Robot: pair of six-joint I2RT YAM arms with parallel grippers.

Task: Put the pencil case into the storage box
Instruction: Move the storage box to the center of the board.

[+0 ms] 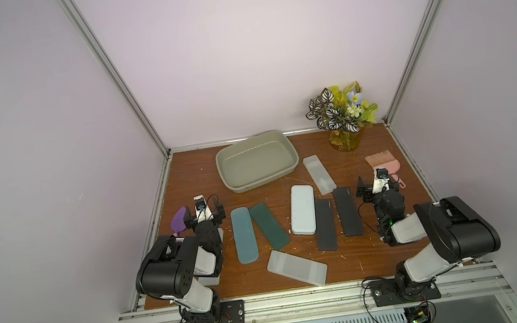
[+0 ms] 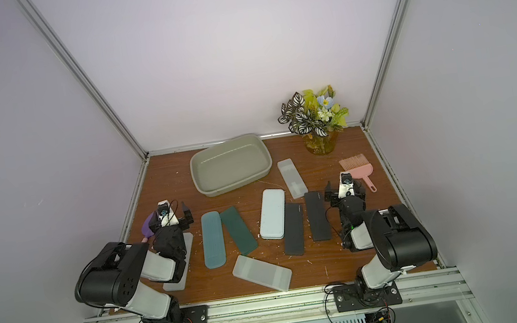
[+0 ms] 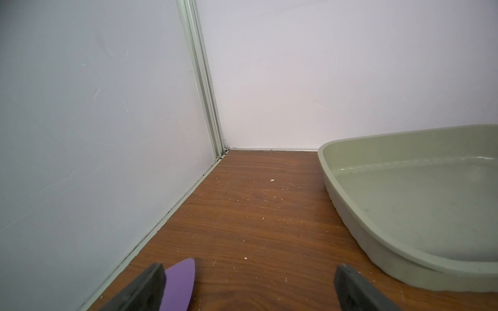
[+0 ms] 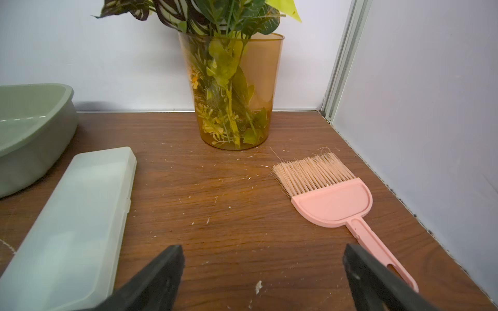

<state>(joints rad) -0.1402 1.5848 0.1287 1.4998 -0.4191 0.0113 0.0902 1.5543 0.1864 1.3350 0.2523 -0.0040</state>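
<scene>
The greyish-beige storage box (image 1: 255, 161) (image 2: 230, 164) stands with nothing in it at the back middle of the wooden table; its rim shows in both wrist views (image 3: 404, 202) (image 4: 29, 129). Several pencil cases lie in front of it: a teal one (image 1: 244, 234), a dark green one (image 1: 269, 226), a white one (image 1: 302, 209), two black ones (image 1: 325, 224) and translucent ones (image 1: 319, 174) (image 4: 80, 220). My left gripper (image 1: 204, 213) (image 3: 250, 272) hangs open over bare wood at the left. My right gripper (image 1: 379, 185) (image 4: 264, 251) is open at the right, holding nothing.
A purple flat piece (image 1: 179, 221) (image 3: 180, 285) lies by the left gripper's outer finger. A pink hand brush (image 1: 382, 163) (image 4: 331, 199) lies beside the right gripper. An amber vase of flowers (image 1: 343, 116) stands at the back right. Walls close three sides.
</scene>
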